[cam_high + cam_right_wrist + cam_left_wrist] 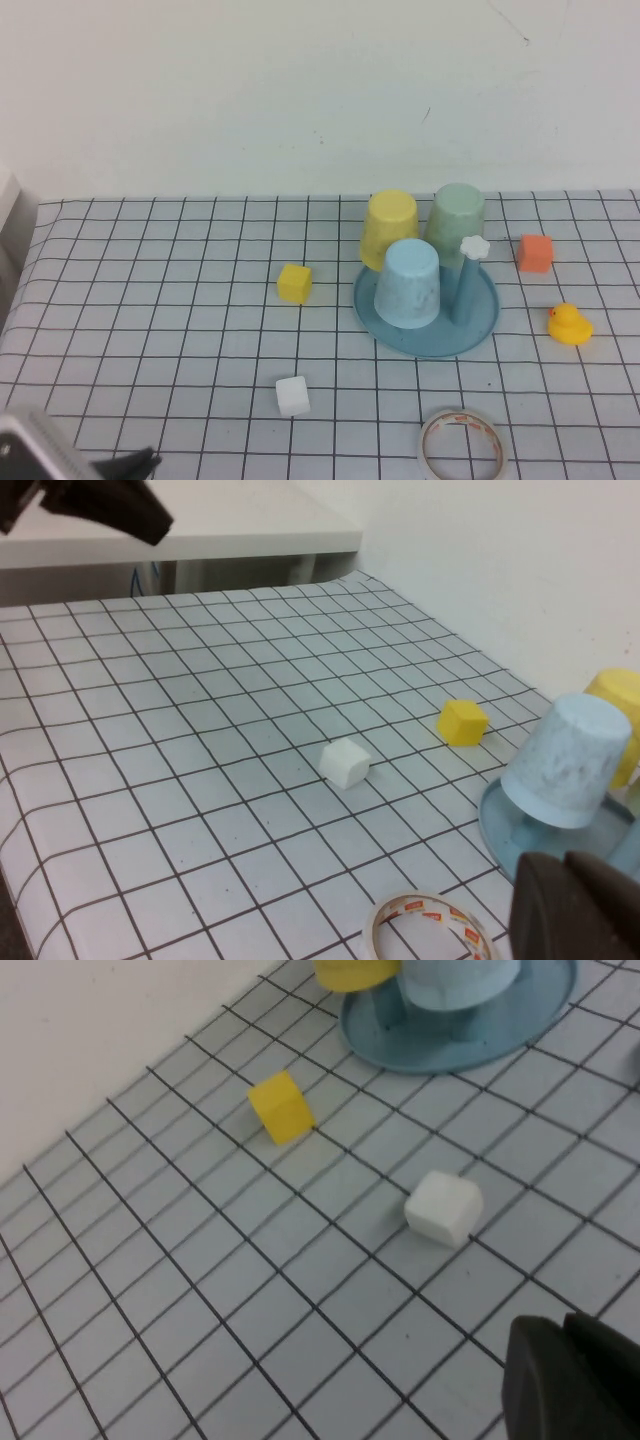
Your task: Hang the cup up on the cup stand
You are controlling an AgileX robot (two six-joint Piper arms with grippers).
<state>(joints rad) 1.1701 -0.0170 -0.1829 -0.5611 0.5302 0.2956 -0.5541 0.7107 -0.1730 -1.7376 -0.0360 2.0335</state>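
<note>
Light blue cup (408,284) sits inverted over a peg on the cup stand (487,318), so I judge it hung | left gripper (570,1380) pressed together, moving near near-left table corner | right gripper (580,910) pressed together, near the tape roll (425,927), holding nothing.

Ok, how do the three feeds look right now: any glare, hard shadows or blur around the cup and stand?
High view: even light, soft shadows, no glare on the cup or cup stand. Left wrist view: left gripper is a dark, blurred mass in the corner, fingers shut; the stand is cropped. Right wrist view: right gripper likewise blurred and shut; the cup is sharp.
</note>
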